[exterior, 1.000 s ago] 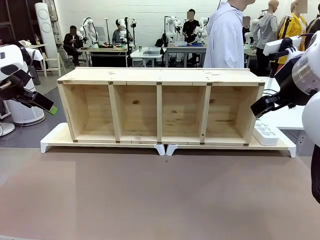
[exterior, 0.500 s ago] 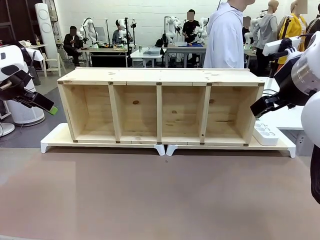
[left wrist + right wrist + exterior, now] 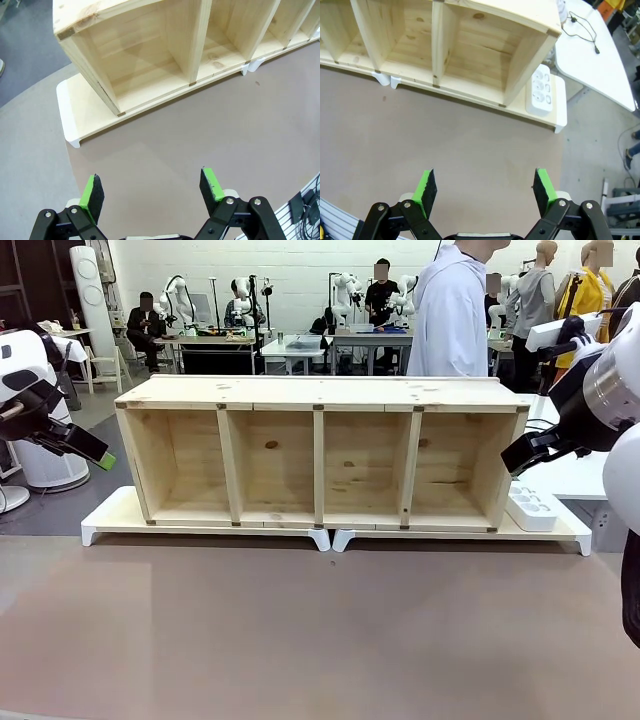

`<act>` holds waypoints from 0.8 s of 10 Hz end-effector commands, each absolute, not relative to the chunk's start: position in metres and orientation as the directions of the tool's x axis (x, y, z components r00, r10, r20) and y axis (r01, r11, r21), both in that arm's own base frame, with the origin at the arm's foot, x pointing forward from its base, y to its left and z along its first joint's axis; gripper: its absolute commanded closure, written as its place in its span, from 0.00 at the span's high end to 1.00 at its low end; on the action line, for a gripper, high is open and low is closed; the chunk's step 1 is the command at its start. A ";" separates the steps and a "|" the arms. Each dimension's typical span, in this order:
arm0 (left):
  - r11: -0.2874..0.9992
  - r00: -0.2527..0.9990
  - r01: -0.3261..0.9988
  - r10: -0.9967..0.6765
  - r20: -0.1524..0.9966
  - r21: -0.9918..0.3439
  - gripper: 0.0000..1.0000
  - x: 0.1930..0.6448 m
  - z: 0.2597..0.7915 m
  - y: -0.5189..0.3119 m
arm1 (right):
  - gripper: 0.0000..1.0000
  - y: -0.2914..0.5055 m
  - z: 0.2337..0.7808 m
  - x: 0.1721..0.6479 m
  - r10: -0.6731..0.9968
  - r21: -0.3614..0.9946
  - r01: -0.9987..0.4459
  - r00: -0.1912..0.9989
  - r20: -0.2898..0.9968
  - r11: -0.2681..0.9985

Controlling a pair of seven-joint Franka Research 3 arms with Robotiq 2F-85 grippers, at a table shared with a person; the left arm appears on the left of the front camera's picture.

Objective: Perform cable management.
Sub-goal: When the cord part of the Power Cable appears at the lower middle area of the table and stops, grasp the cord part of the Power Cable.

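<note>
Above the brown tabletop (image 3: 200, 130), the left gripper (image 3: 151, 186) hangs with its green pads (image 3: 91, 192) spread wide apart, holding nothing and touching nothing. Over the table's other side, the right gripper (image 3: 485, 185) is likewise wide open, its fingers (image 3: 543, 185) empty, near the wooden shelf (image 3: 470, 45) and the white power strip (image 3: 541, 90) just beside the shelf's end. The cable (image 3: 584, 27) lies on the white side table (image 3: 600, 70) beyond the shelf, well apart from both grippers
</note>
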State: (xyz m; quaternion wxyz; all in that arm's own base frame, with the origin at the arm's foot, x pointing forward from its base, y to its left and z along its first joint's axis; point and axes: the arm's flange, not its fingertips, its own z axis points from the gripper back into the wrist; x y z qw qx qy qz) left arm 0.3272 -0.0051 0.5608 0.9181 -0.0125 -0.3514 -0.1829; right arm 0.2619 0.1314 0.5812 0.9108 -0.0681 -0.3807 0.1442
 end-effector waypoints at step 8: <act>0.937 0.692 0.336 -0.313 0.651 0.094 1.00 0.327 0.561 -0.006 | 1.00 0.130 0.580 0.265 0.310 -0.233 -0.206 0.669 0.675 0.950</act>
